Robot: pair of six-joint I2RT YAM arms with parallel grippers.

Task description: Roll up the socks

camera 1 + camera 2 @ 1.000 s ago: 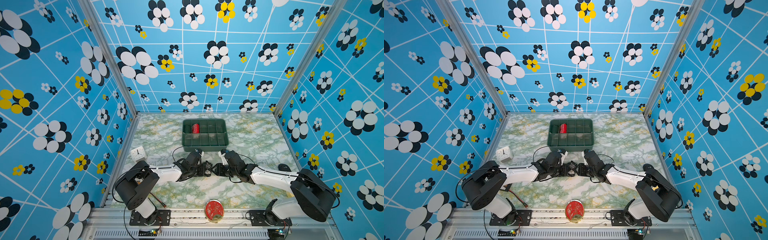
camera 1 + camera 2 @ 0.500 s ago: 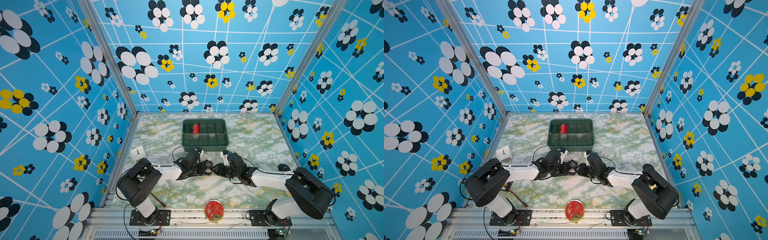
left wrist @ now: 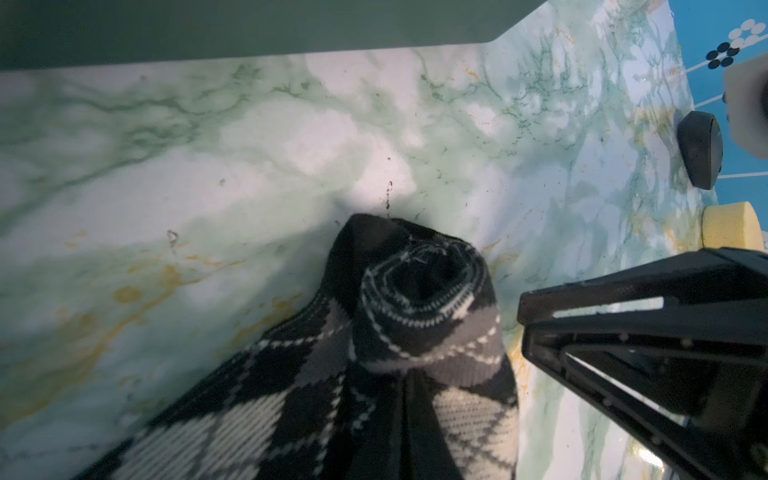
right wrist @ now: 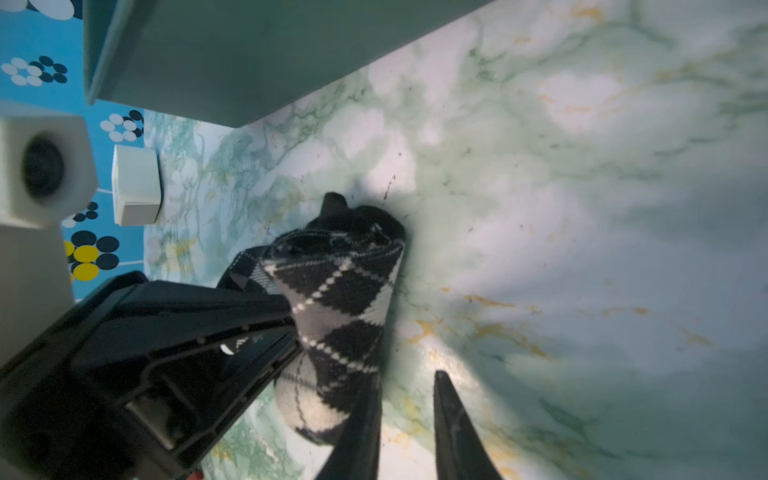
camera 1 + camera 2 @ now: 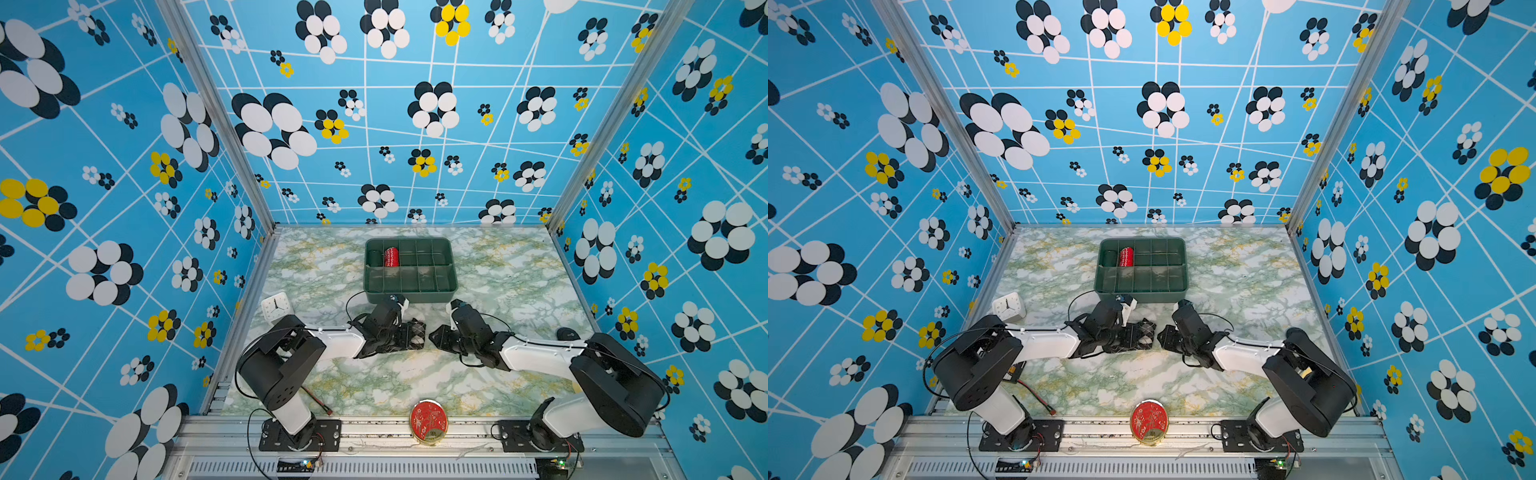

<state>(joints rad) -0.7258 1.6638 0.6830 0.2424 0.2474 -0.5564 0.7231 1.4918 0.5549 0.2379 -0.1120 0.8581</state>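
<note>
Socks: black argyle knit with grey and white diamonds. They lie near the middle of the marble-look worktop, just before the near wall of the green divided tray. The left wrist view shows one end wound into a loose coil, seen end-on. The rest trails flat.

Left gripper: jaws closed tight on the socks, next to the coil.

Right gripper: jaws a little apart with bare worktop showing between them. It holds nothing, and one finger sits just beside the knit's edge.

Handling, judged: light, soft, limp and stretchy, not fragile. The coil would likely spring open if released. The best hold looks to be across the coil's full thickness, pinching every layer.

Writing: none readable on the socks. The clock at the left edge has markings too small to read. The round red tin at the front edge shows a pattern only.
</note>
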